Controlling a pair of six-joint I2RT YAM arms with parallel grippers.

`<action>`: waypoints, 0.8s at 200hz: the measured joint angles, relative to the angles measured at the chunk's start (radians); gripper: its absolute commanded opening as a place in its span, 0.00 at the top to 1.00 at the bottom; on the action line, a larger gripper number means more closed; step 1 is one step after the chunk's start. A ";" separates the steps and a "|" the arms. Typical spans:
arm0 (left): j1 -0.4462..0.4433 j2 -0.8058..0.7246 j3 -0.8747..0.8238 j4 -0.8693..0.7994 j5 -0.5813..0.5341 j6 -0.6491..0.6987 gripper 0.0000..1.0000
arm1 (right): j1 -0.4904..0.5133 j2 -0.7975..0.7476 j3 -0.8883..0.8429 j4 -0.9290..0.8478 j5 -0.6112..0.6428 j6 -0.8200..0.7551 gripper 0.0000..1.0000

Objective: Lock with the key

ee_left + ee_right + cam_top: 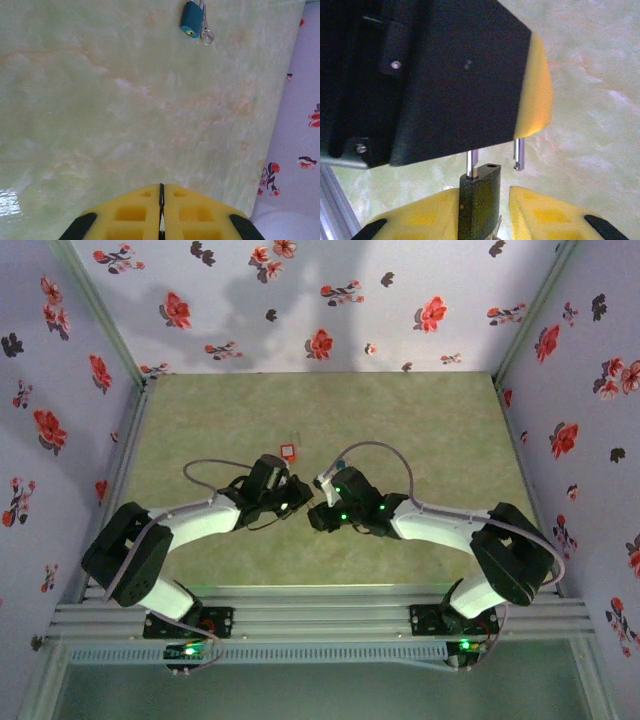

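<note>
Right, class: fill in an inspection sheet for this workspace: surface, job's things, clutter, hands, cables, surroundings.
Surface: green marbled tabletop.
Job's things: dark padlock between the fingers of the right hand, shackle open, one leg free.
Clutter: red padlock on the table; blue padlock with a key ring beside it.
Hands: left hand shut, covering the shackle's top; right hand open, a gap beside the padlock.
Cables: a grey cable loops over each arm.
Surroundings: floral walls; metal rail at the near edge.
</note>
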 measured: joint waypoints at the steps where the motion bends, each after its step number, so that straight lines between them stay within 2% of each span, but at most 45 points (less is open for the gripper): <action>1: 0.000 0.000 0.000 0.000 0.000 0.000 1.00 | 0.000 0.000 0.000 0.000 0.000 0.000 0.73; 30: 0.000 0.000 0.000 0.000 -0.002 0.000 1.00 | 0.003 0.005 0.006 0.000 0.005 0.000 0.78; 62: 0.000 -0.001 0.002 -0.008 -0.014 0.009 1.00 | 0.008 0.006 0.011 0.000 0.004 0.000 1.00; 89: 0.000 -0.008 0.009 -0.030 -0.019 0.025 1.00 | 0.008 0.006 0.012 0.002 -0.001 0.000 1.00; 123: 0.015 -0.059 0.014 -0.072 -0.018 0.053 0.63 | 0.006 0.000 0.013 0.008 -0.014 0.000 1.00; 160: 0.061 -0.180 0.014 -0.106 -0.010 0.102 0.35 | -0.019 -0.016 0.004 0.008 -0.072 0.004 1.00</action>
